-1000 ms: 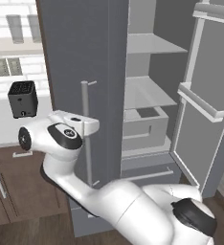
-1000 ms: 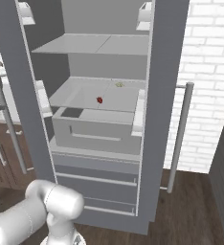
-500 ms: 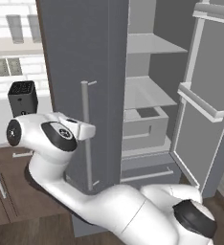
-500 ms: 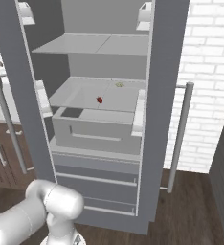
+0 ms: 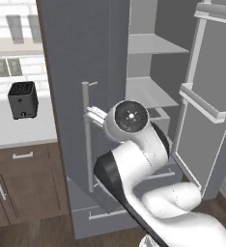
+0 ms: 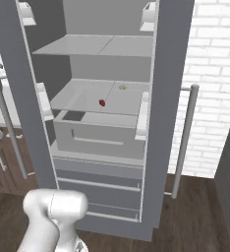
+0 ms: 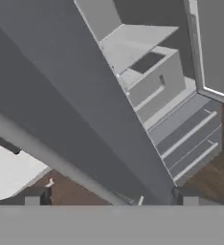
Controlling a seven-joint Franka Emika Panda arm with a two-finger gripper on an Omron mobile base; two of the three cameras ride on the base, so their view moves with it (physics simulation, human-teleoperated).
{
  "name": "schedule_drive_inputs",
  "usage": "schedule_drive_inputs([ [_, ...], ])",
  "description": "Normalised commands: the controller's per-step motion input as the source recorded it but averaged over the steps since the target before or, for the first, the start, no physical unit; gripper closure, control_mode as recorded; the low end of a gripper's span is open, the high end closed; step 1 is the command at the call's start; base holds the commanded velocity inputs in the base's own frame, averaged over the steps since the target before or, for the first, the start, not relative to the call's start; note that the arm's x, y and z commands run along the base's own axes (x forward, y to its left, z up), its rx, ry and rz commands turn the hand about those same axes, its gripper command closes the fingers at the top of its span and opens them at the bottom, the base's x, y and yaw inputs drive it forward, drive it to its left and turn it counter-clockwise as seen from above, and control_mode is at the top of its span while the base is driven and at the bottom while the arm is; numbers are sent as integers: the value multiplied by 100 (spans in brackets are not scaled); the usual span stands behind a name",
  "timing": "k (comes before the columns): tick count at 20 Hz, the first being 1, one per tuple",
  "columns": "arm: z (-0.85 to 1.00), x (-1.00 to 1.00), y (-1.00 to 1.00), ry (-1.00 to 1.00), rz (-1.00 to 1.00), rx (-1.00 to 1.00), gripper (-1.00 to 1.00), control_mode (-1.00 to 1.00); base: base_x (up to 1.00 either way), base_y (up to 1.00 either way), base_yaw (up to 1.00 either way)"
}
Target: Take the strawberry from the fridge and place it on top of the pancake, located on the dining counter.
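Strawberry (image 6: 102,103) on fridge (image 6: 171,74) mid shelf, above drawers.

Fridge (image 6: 166,98) stood open, tall matte grey, long vertical bar handles, pale grey shelves inside with drawers below. Strawberry (image 6: 102,103) was a tiny red fruit on the middle shelf, just above the pulled-out drawer, toward the shelf's front, about midway across.

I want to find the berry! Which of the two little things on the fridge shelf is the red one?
The strawberry, the one nearer the front edge of the fridge shelf, is red. The other speck, farther back and to the right, is pale greenish.
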Motion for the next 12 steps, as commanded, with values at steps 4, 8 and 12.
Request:
schedule_drive_inputs([
  [4,24,-15,-100,0,19,86,-100,-100,0,0,0],
  [8,31,2,-99,2,18,86,-100,-100,0,0,0],
  [12,41,43,-75,27,25,63,-100,-100,0,0,0],
])
